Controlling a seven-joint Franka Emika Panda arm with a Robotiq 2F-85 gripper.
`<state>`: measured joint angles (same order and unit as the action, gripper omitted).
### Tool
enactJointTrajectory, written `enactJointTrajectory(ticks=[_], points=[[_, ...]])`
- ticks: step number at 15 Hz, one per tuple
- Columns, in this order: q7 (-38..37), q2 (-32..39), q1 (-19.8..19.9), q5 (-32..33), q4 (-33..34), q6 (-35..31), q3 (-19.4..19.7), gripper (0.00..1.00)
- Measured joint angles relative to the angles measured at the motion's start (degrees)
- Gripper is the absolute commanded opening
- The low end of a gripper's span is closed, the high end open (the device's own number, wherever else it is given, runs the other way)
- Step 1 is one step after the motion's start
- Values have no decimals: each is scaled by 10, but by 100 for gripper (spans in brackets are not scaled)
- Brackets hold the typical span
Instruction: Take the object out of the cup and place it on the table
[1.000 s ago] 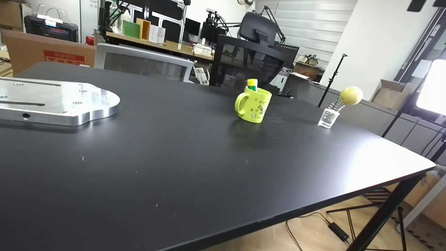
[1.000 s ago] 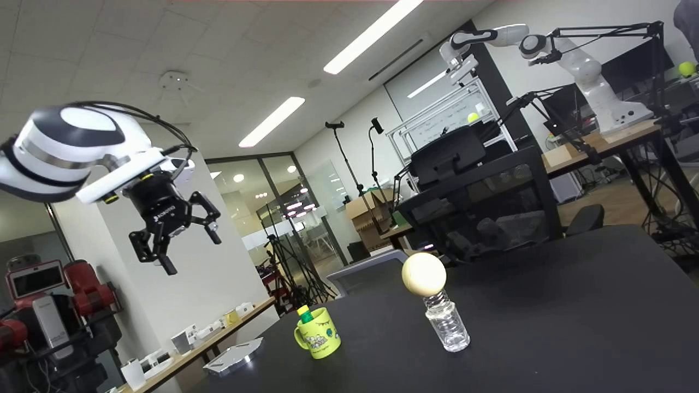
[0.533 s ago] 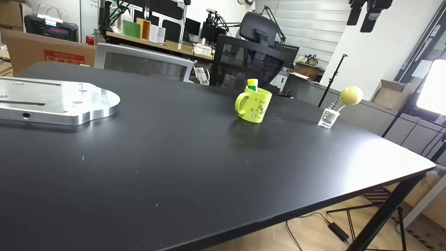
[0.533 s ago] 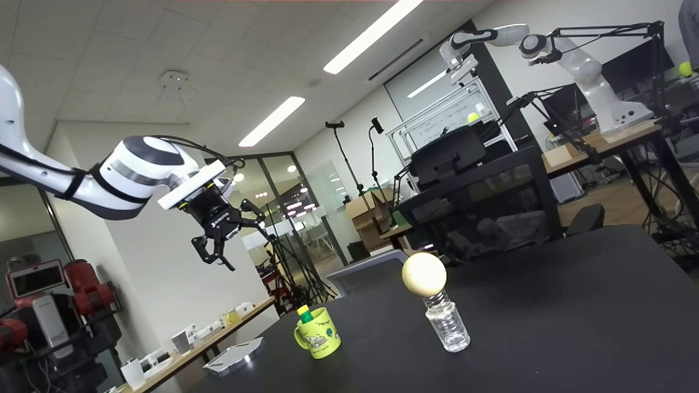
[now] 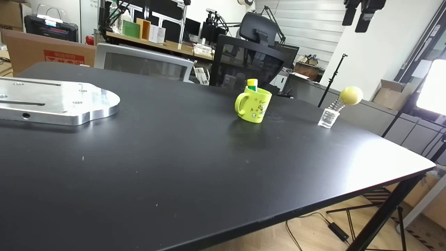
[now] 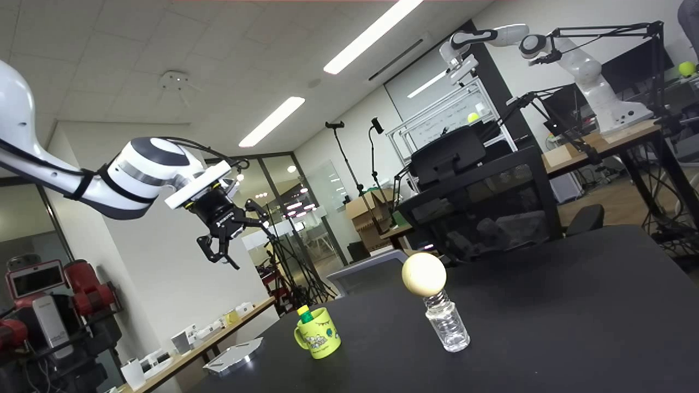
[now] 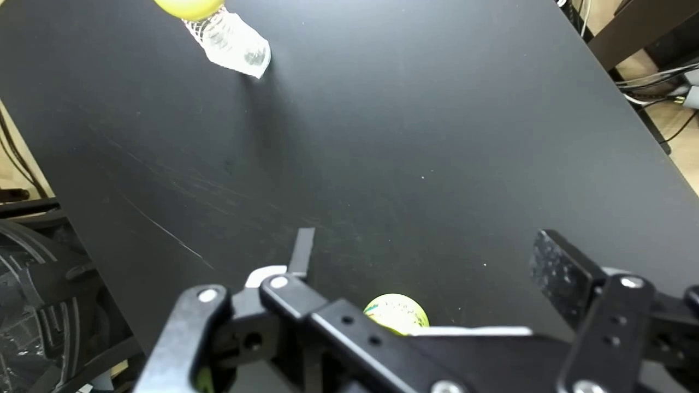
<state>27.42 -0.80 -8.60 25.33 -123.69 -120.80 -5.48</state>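
Observation:
The cup [image 5: 255, 107] is a lime yellow-green mug with a side handle, upright on the black table [image 5: 156, 157]. It also shows in an exterior view [image 6: 319, 337]. The object [image 5: 252, 84] stands in the cup, its yellow top and green body sticking up past the rim, also seen in an exterior view [image 6: 306, 314]. My gripper [image 6: 254, 251] is open and empty, in the air well above the table and cup. In the wrist view the open fingers [image 7: 426, 240] show the cup [image 7: 397, 311] partly hidden behind the gripper's links; the object is hidden there.
A small clear glass with a spring and a yellow ball [image 5: 351, 96] stands on the table, also in the wrist view [image 7: 235, 46]. A silver metal plate [image 5: 55, 101] lies on the table. Chairs [image 6: 480, 213] stand along the table's far edge.
The arm and gripper have moved across toward the cup's side, rightward in an exterior view, mostly in the earlier half second. The gripper stays open. Cup and object have not moved.

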Motion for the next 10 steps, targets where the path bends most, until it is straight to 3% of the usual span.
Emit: enactJointTrajectory(ticks=[3,7,10], points=[[3,49,1,24,53,3,1,100],[0,165,1,39,178,32,1,100],[-42,248,-12,39,273,72,1,100]])
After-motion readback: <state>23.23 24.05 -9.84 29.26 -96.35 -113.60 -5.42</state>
